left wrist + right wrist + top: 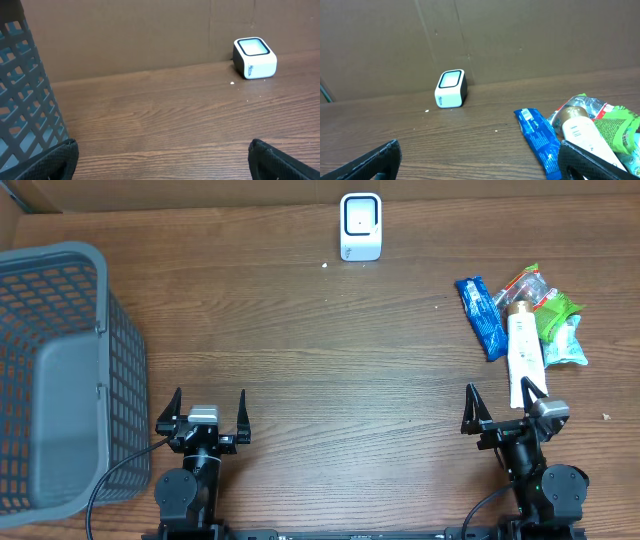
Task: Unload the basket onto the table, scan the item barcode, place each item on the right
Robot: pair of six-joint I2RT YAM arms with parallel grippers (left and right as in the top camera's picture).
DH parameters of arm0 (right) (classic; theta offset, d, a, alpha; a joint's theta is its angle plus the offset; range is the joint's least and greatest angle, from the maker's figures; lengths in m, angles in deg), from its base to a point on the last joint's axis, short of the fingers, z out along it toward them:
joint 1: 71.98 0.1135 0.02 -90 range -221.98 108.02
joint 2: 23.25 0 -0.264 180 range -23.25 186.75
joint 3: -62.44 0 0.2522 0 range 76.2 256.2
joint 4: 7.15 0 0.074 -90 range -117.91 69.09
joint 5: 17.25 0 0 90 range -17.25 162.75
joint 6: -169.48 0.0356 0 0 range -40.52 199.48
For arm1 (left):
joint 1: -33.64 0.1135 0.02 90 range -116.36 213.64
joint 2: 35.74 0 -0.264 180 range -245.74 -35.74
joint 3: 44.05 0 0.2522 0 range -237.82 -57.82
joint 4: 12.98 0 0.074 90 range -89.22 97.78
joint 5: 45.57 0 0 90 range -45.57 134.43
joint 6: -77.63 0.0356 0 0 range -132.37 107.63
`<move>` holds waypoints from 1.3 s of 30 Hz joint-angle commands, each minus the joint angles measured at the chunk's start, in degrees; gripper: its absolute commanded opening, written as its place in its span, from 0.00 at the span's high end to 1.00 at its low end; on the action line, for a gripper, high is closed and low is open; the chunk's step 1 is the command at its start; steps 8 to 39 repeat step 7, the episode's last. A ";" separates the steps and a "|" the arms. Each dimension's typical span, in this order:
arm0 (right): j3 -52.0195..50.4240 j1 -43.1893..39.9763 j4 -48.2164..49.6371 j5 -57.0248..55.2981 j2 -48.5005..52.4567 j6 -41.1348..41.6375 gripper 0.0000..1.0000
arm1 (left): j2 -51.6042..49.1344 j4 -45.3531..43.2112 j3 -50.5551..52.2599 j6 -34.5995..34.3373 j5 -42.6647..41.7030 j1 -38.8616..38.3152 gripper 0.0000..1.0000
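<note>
1. Grippers: both are spread wide with nothing between the jaws.
2. Position of the left gripper (209, 402): at the near edge of the wooden table (330, 370), just right of the grey basket (60, 370). The basket's mesh wall fills the left of the left wrist view.
3. Position of the right gripper (502, 395): at the near edge on the right side, just beside the lower end of the white bottle (524, 350).
4. Items: a small pile lies on the right side of the table, beyond the right gripper. It comprises the white bottle, a blue packet (481, 316) lying to its left, a green packet (557, 315) to its right and a clear packet (525, 283) with red print at the far end. A barcode can be made out on the blue packet's far end.
5. Barcode scanner (361, 227): a white unit with a dark-framed window, standing at the far edge of the table against the cardboard wall (520, 35), well apart from the pile and from both grippers.
</note>
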 commanded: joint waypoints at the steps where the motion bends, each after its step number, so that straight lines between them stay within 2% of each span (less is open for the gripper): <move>1: -0.59 0.33 0.28 -0.37 -0.68 -0.07 0.00 | 0.66 -0.15 0.39 1.27 -0.85 0.26 0.00; 39: -0.59 0.33 0.28 -0.37 -0.68 -0.07 0.00 | 0.66 -0.15 0.39 1.27 -0.85 0.26 0.01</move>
